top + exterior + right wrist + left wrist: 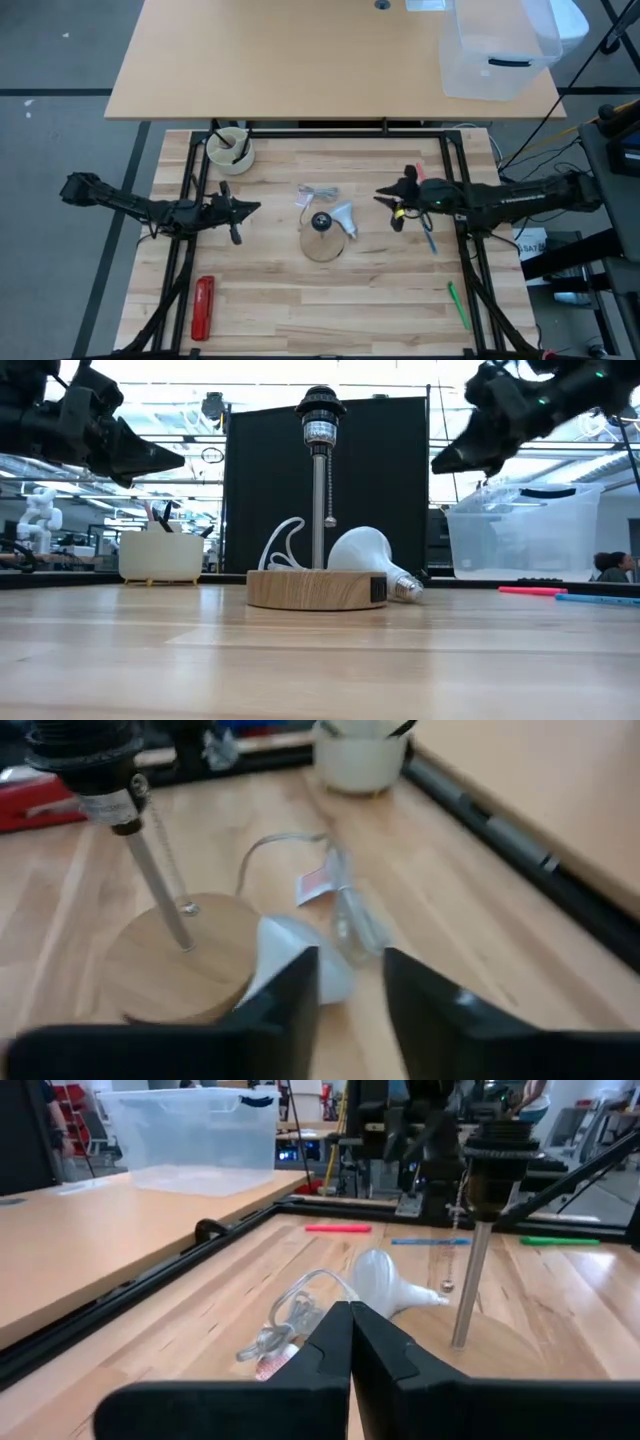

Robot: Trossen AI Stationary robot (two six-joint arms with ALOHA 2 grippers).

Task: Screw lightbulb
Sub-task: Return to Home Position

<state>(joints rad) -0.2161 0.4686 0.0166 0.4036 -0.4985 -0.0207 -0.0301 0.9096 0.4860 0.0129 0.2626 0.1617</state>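
Lightbulb (345, 218), a small white frosted dome, lies on its side just right of the round wooden lamp base (322, 245). Left gripper (252, 208) hovers at the left with its fingers closed on nothing. Right gripper (381, 196) hovers at the right, slightly parted and empty.

Bright, even overhead light on the tabletop (300, 290); shadows faint and soft. Low view is backlit, ceiling lights blown white, left arm (70, 420) and right arm (530, 405) near-black silhouettes. Right wrist view blurred all over, left wrist view clearer.
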